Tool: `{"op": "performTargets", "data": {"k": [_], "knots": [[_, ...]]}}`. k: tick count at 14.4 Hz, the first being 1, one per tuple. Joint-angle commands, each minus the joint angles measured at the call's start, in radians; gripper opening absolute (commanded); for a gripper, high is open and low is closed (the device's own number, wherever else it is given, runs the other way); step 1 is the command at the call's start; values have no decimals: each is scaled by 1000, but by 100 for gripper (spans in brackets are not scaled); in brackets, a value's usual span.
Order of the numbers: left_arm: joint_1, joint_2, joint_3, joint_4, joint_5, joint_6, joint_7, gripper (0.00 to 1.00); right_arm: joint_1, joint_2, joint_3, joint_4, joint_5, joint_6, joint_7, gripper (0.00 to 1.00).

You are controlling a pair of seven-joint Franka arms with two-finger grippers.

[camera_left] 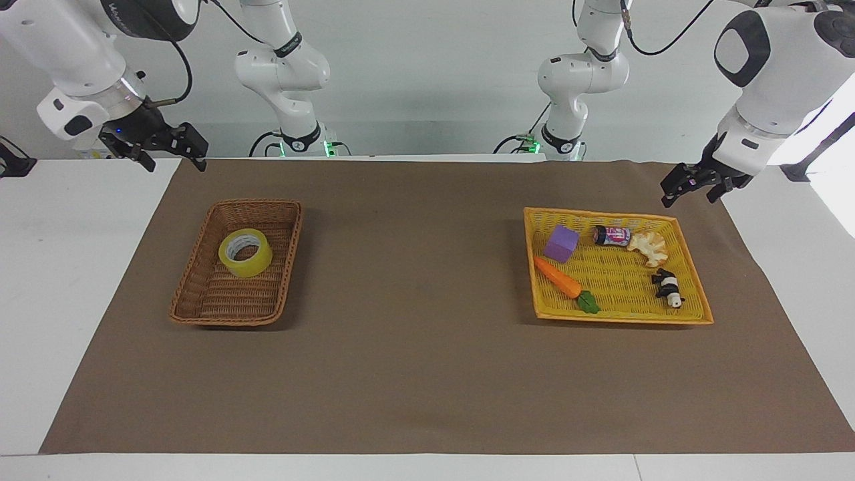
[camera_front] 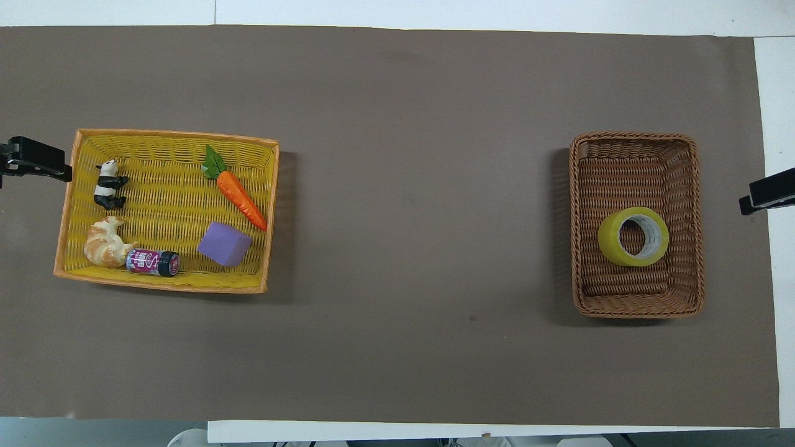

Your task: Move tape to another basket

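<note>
Brown mat – tape in basket; right hand cut off.

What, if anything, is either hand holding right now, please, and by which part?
Nothing is held. The right hand and left hand hang with nothing between their fingers, and the yellow translucent tape roll lies untouched in the dark brown wicker basket.

tape | open above | basket walls around
</note>
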Motion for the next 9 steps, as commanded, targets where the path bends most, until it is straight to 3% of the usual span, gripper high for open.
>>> {"op": "performTargets", "data": {"k": [1, 9], "knots": [[2, -19, 3, -19, -12, 11, 3, 100, -7, 18, 1, 54, -17, -34, 14, 100], [2, -19, 3, -19, -12, 11, 3, 100, -7, 27, 4, 87, -28, -36, 18, 100]]}}
